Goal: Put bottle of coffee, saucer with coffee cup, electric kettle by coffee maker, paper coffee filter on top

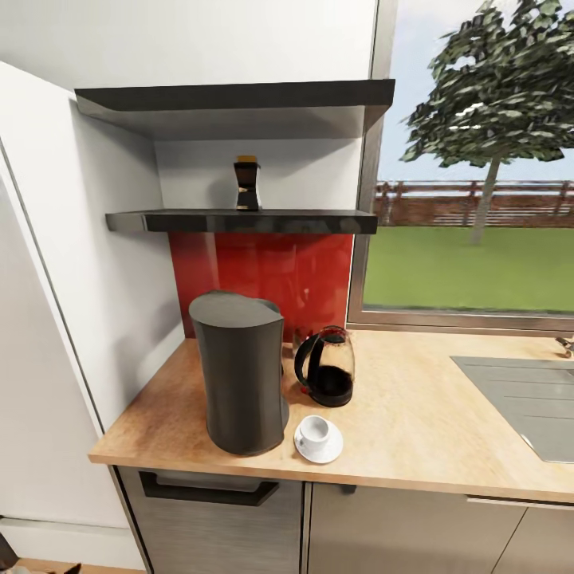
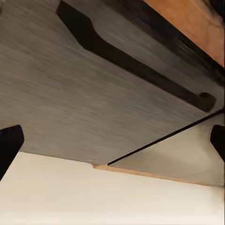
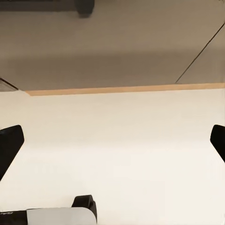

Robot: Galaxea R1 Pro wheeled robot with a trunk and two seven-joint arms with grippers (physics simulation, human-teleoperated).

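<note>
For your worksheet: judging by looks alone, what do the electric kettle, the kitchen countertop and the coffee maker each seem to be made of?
Electric kettle: clear glass body, since the dark liquid shows through it, with a black, probably plastic handle and base.
Kitchen countertop: light wood or wood-look laminate, going by the grain; matte.
Coffee maker: matte dark grey, featureless; plastic or painted metal, the look leaves it open.

A white-walled kitchen corner holds a red backsplash (image 1: 271,275), an upper black board (image 1: 239,100), a grey inset sink (image 1: 530,402) and dark grey cabinet fronts (image 1: 399,530), while a window (image 1: 478,175) shows a tree, fence and lawn in daylight.
</note>
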